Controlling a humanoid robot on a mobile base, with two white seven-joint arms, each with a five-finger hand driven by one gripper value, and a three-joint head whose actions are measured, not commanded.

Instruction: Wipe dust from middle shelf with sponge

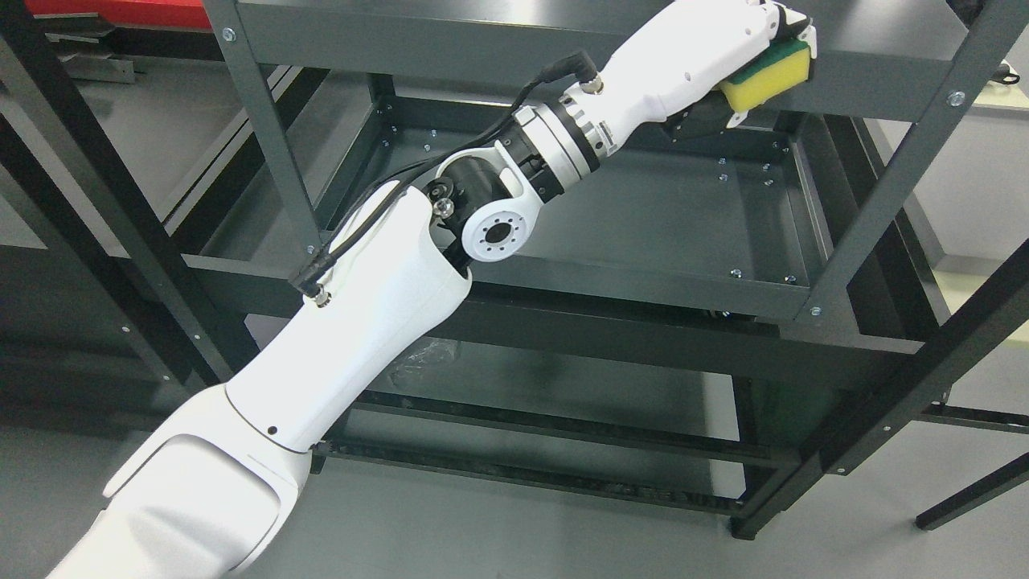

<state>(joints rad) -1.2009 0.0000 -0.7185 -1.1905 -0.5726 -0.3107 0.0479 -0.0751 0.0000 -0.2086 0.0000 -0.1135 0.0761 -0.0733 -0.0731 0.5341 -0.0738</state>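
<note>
Left robot hand (pixel 768 60) closed tight around a yellow and green sponge (pixel 768 75), up near the top right of the head view. Sponge held against the front edge of the upper shelf (pixel 498 36), close to its right front corner, yellow side facing out. Middle shelf (pixel 643 217) lower down, under the arm, dark grey and bare, with little screws along its edges. Sponge well apart from that middle shelf, not touching it at all. No dust easy to see from here, too small to tell. Looks like wiping of the middle shelf not started yet. Still left: bring the sponge down, press it flat on the middle shelf, rub from one side edge to the other. Right robot hand nowhere in the picture.
</note>
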